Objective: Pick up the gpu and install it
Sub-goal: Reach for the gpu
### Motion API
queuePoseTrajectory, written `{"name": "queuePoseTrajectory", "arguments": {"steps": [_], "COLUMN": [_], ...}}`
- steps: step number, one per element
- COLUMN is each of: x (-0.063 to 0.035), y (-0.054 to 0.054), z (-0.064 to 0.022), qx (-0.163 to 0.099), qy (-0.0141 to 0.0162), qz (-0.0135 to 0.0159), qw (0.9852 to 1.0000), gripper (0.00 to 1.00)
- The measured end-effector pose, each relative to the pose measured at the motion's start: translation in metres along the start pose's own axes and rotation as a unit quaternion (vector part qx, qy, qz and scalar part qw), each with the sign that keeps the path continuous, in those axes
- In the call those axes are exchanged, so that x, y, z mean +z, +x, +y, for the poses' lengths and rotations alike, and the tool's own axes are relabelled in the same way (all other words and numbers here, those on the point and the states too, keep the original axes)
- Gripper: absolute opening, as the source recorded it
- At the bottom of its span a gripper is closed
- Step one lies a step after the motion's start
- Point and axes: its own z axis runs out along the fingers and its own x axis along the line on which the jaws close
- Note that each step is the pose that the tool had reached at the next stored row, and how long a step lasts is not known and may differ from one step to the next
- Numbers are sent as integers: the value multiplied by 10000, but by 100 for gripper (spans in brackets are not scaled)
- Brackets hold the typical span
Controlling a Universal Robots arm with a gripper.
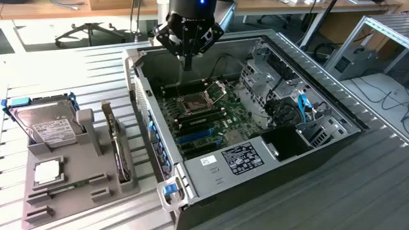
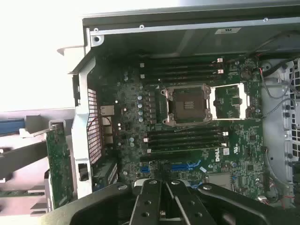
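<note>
A silver bench of ribbed metal slats [image 1: 96, 62] is seen. A flat grey plastic holder block [image 1: 76, 167] is set directly on it toward the exterior view's left. An open black-and-silver computer tower case [image 1: 191, 179] is laid on its side just beside the block.

One open computer case [image 1: 214, 179] is counted, with one motherboard [image 1: 206, 120], one CPU socket [image 2: 186, 104] and two blue expansion slots [image 2: 184, 166] inside. At nine o'clock from the case, in the exterior view, one grey rack [image 1: 76, 191] is seen, on which one gpu [image 1: 119, 153] and one hard drive [image 1: 50, 125] are stood. One gripper [image 1: 187, 62] is counted.
</note>
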Motion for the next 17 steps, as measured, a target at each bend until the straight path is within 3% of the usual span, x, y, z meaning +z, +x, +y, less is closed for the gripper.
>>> {"name": "queuePoseTrajectory", "arguments": {"steps": [17], "x": [-3], "y": [100], "z": [-8], "qx": [0], "qy": [0], "qz": [-2], "qw": [10000], "gripper": [11]}}
